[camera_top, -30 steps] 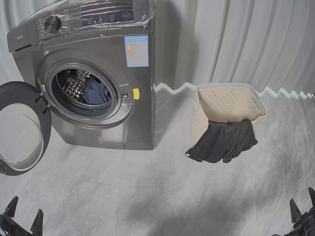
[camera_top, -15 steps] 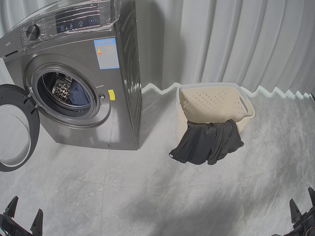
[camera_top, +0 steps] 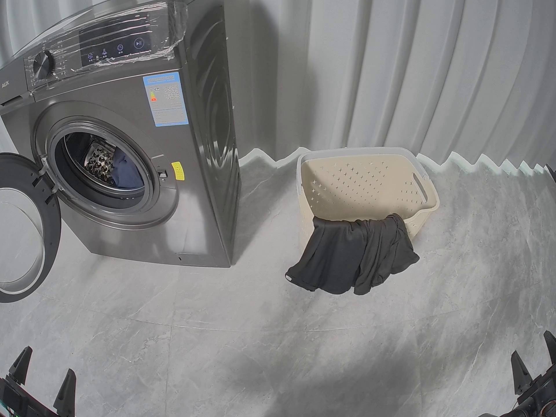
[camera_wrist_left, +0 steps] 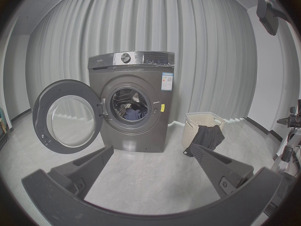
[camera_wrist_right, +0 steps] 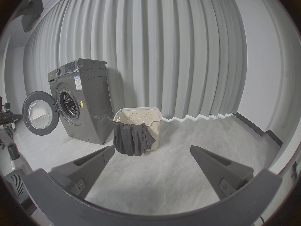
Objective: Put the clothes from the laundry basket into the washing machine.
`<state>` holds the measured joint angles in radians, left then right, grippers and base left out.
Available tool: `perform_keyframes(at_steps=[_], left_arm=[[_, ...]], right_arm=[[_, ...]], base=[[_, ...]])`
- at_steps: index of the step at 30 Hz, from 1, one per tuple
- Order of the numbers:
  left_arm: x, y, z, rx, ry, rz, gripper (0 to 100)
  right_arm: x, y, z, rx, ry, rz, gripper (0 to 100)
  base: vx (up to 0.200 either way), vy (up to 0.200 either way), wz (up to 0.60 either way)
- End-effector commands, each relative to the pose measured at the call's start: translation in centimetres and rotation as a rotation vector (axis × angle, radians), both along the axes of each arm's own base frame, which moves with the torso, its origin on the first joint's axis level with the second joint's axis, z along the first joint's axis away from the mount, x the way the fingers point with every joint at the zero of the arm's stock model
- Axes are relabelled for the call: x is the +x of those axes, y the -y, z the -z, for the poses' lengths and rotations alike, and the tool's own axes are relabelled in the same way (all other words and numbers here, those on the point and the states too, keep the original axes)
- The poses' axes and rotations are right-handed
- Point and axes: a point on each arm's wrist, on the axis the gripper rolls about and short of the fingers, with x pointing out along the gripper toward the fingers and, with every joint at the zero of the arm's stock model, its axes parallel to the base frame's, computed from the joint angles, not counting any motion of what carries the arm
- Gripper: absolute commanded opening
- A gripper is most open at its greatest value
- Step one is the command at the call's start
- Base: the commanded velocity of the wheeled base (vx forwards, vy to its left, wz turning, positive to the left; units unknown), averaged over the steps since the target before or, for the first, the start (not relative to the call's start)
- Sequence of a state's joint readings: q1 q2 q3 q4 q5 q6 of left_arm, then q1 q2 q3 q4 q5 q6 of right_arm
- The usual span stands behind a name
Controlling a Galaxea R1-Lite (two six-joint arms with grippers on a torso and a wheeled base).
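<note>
A cream laundry basket [camera_top: 359, 152] stands on the floor to the right of the grey washing machine [camera_top: 191, 146]. A dark grey garment [camera_top: 353, 254] hangs over the basket's front rim, down to the floor. The machine's round door [camera_top: 23, 238] is swung open to the left, and a blue garment [camera_top: 124, 173] lies in the drum. My left gripper [camera_top: 43, 377] sits low at the near left, open and holding nothing. At the near right my right gripper [camera_top: 536, 357] is open too. Both are far from the basket [camera_wrist_right: 138, 116] and machine [camera_wrist_left: 131, 101].
Pleated white curtains [camera_top: 405, 59] close off the back, directly behind the basket and machine. Grey marble-look floor [camera_top: 260, 343] stretches between me and both. The open door juts out at the far left.
The whole head picture has slid left, so the camera has moved to the right. Machine, basket and garment keep their places relative to each other, and both grippers have moved along with the camera, still open.
</note>
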<state>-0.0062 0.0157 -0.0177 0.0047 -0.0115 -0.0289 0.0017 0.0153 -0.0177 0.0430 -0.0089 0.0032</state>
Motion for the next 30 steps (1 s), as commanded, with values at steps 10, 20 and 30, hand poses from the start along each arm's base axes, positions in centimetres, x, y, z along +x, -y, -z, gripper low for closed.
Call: perform_keyframes(at_steps=[10,20,30], left_arm=[[0.0,0.0,0.5,-0.002,-0.002,0.001,100],[0.0,0.0,0.5,0.0,-0.002,0.001,100],[0.0,0.0,0.48,-0.002,0.0,-0.001,100]], right_arm=[[-0.08,0.0,0.05,0.0,0.01,0.0,100],[-0.08,0.0,0.05,0.0,0.01,0.0,100],[-0.08,0.0,0.05,0.0,0.01,0.0,100]], base=[[0.0,-0.02,0.0],[0.2,0.0,0.0],[0.04,0.0,0.0]])
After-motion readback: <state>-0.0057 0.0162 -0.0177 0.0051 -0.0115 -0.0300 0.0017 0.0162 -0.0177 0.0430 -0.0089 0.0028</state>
